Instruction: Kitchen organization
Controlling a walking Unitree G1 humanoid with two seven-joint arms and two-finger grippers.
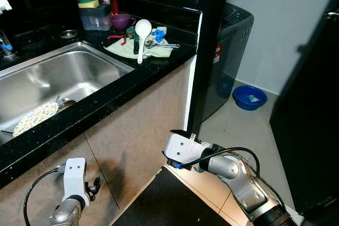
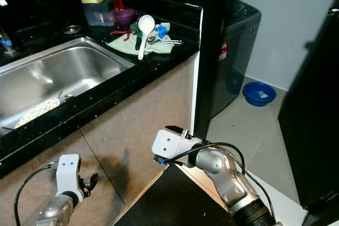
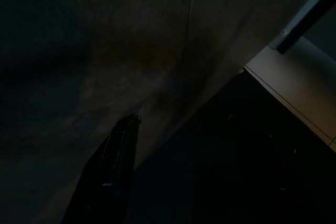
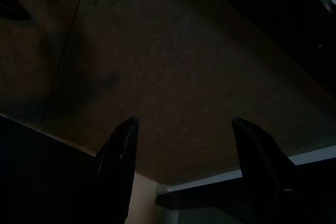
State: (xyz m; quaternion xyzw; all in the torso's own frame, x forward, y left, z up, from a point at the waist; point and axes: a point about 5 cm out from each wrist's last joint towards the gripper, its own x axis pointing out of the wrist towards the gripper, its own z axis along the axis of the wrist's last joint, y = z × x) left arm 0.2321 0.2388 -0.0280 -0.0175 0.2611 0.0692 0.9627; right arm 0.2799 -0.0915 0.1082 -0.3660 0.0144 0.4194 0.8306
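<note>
On the black counter (image 1: pixel 153 72) a white rice spoon (image 1: pixel 142 30) lies across a green cloth (image 1: pixel 121 49) with scissors and metal utensils. A purple cup (image 1: pixel 122 21) and a clear box holding sponges (image 1: pixel 95 17) stand behind it. A patterned plate (image 1: pixel 34 119) lies in the steel sink (image 1: pixel 79 51). Both arms hang low before the cabinet doors. My right gripper (image 4: pixel 182 123) is open and faces the cabinet front with nothing between its fingers. My left gripper (image 1: pixel 94 186) is also low, open and empty; in its dark wrist view only one finger (image 3: pixel 119 161) shows clearly.
A tall black column (image 1: pixel 209 51) ends the counter, with a dark washing machine (image 1: pixel 233 41) behind it. A blue basin (image 1: pixel 250 98) sits on the tiled floor. A black door (image 1: pixel 312 109) stands on the right. A black mat (image 1: pixel 169 199) lies at my feet.
</note>
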